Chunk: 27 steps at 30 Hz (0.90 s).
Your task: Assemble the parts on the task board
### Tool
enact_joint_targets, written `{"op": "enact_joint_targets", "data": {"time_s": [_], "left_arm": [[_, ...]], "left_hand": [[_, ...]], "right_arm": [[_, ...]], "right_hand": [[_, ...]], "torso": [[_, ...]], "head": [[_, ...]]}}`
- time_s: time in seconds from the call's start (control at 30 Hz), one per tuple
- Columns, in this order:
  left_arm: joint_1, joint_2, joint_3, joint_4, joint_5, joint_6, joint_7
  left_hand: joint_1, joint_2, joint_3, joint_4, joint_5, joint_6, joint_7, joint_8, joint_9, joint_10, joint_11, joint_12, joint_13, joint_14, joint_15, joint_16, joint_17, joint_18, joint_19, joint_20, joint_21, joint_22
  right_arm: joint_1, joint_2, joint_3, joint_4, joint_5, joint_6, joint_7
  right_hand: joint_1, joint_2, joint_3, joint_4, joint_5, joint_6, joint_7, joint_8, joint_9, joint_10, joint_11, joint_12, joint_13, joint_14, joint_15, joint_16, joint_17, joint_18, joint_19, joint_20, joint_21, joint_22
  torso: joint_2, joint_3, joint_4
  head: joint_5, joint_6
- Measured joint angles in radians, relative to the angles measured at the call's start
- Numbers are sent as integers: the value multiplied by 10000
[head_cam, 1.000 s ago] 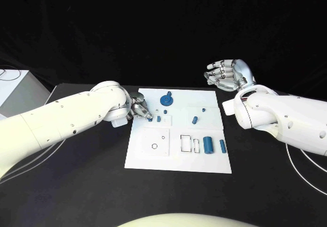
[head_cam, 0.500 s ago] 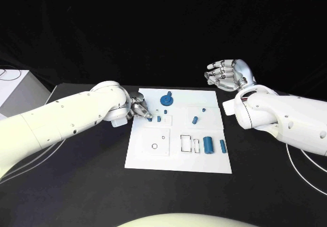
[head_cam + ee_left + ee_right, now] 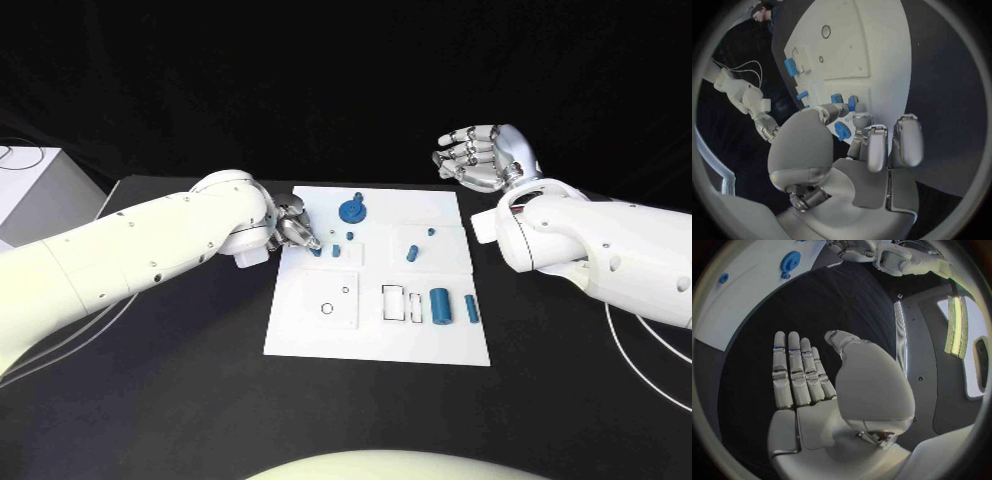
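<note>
On the black desk point(image 3: 173, 380) lies the white task board point(image 3: 378, 340). Near to far in the head view, its near half carries a blue cylinder part point(image 3: 440, 306) and a thinner blue bar point(image 3: 470, 308), side by side next to an empty rectangular slot. Further back lies a slanted blue peg point(image 3: 413, 252), then two small blue pieces point(image 3: 335, 251) close to the left hand point(image 3: 296, 228), and at the far end a round blue gear part point(image 3: 352, 210).

The head view shows the left hand low over the left edge of the board, its silver fingers in plain sight, pinched together at a small blue part. The left wrist view gives more: thumb and fingers are curled together, and a small blue part point(image 3: 842, 131) sits between the fingertips, just above the board; how firm the hold is I cannot tell.

The right hand point(image 3: 480, 158) is raised beyond the far right corner of the board, well apart from it. In the right wrist view its fingers point(image 3: 795, 370) are straight, side by side, and it holds nothing.

A white box point(image 3: 29, 180) stands at the left, beside the desk.
</note>
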Motion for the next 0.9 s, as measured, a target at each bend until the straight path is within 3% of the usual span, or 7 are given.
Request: {"op": "enact_joint_targets", "data": {"time_s": [0.9], "left_arm": [[4, -7, 7, 11, -99, 160, 15]], "left_hand": [[13, 13, 0, 0, -24, 36, 36, -18, 1, 0, 2, 0, 4, -36, -35, 0, 0, 0, 0, 0, 15, -9]], "right_arm": [[-6, -7, 0, -3, 1, 0, 7]], "right_hand": [[0, 0, 0, 1, 0, 0, 0, 0, -12, 0, 0, 0, -22, 0, 0, 0, 1, 0, 0, 0, 0, -37]], "torso": [[0, 1, -4]], "head": [[-10, -11]]}}
